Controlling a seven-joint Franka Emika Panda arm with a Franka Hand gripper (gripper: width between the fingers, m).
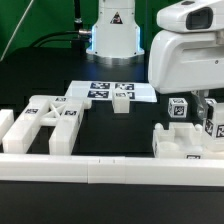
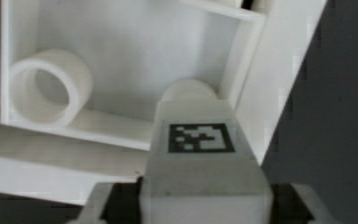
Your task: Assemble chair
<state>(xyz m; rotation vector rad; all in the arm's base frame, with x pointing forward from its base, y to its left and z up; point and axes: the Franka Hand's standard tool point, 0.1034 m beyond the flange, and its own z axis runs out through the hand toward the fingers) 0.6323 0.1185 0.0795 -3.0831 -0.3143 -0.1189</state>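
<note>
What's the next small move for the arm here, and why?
Probably turn the held white plastic tagged post in place to screw it into its corner socket: the jaws look shut on the post, and in the wrist view its tip sits at the white frame's corner.

Table [image 1: 112,135] centre open — chair parts [image 1: 52,118] flank it.

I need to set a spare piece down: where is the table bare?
Bare: the dark table strip bordered by the cut-out frame, the marker board, the border rail and the tagged pieces. Crowded: the exterior view's right, under the arm.
</note>
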